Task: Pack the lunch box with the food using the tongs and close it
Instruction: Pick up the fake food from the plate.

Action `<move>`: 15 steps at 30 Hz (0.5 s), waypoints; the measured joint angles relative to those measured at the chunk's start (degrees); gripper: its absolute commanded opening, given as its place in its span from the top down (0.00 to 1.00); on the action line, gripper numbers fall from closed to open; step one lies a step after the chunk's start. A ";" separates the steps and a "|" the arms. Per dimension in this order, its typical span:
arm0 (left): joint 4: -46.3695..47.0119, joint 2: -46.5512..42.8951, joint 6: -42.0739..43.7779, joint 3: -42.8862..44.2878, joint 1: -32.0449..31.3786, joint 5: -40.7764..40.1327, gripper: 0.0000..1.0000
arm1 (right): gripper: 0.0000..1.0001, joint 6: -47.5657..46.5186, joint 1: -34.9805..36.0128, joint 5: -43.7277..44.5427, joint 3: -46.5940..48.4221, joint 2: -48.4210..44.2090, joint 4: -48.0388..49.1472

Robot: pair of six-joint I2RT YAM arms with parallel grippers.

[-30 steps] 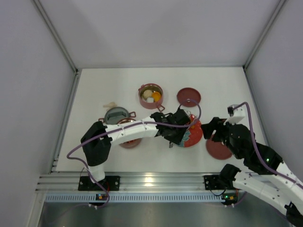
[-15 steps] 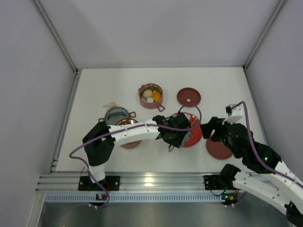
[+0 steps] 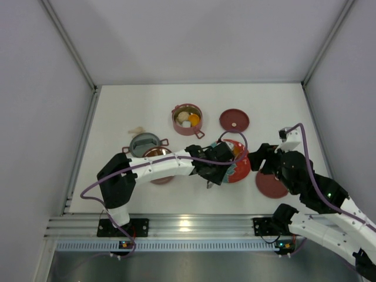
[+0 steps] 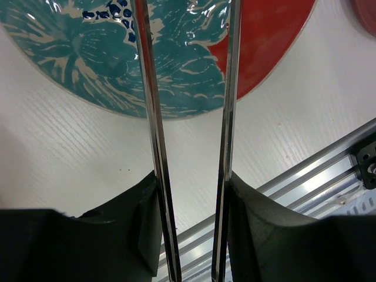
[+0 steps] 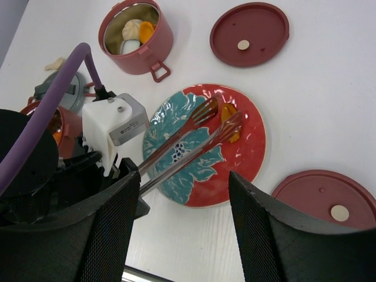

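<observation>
Centrally, a red plate (image 5: 249, 158) with a teal flower sits on the white tabletop (image 3: 276, 106).

- Slim metal tongs (image 5: 188, 138): clenched in the left tool (image 4: 191, 200), one black finger pressed against the outside of each arm. The arms reach over the plate's flower and stand slightly apart.
- Orange food piece (image 5: 229, 110): on the plate's far-right part, at the tongs' slotted tips. I cannot tell whether it is pinched.
- Right tool (image 5: 183, 194): released, fingers spread wide and grasping nothing, hovering above the plate's near-right edge.
- Dusty-pink pot (image 5: 135, 35): beyond the plate, to the far left. Its steel inside holds white lumps (image 5: 130, 26) and an orange ball (image 5: 147, 30).
- Second pink pot (image 5: 56, 123): left of the plate, largely hidden by the left arm.
- Grey dish (image 3: 144, 143): left of the plate, just beyond the second pot.
- Maroon lid (image 5: 249, 33): flat, beyond the plate.
- Second maroon lid (image 5: 326, 197): flat, near right of the plate.
</observation>
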 measured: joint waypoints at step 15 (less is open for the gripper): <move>-1.05 0.59 0.26 1.22 -1.03 1.09 0.63 | 0.39 0.04 0.00 -0.07 0.00 0.13 -0.02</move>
